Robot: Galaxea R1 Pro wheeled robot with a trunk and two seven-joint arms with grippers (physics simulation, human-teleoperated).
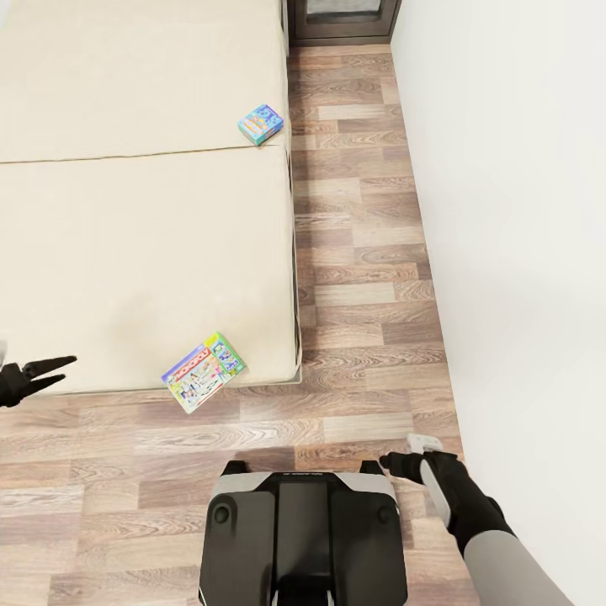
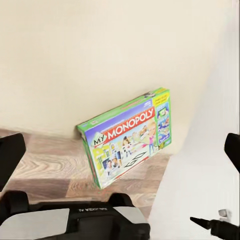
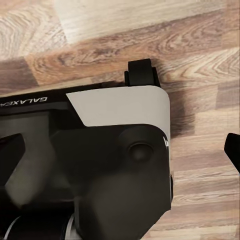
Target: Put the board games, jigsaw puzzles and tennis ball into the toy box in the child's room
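Two board games lie on the bed (image 1: 126, 252), a cream mattress. The blue one (image 1: 261, 124) rests far along the bed's right edge. The Monopoly box (image 1: 204, 371) sits at the bed's near right corner, one end jutting past the edge over the floor; the left wrist view shows it (image 2: 129, 137) straight ahead. My left gripper (image 1: 57, 372) hovers open at the bed's near edge, well left of that box, its fingers (image 2: 10, 155) empty. My right gripper (image 1: 394, 461) hangs open and low beside my base (image 1: 303, 530). The toy box and table are out of view.
A strip of wood-plank floor (image 1: 362, 252) runs between the bed and a white wall (image 1: 522, 210) on the right. A dark-framed door or window (image 1: 341, 21) closes the far end. The right wrist view looks down on my base (image 3: 120, 165).
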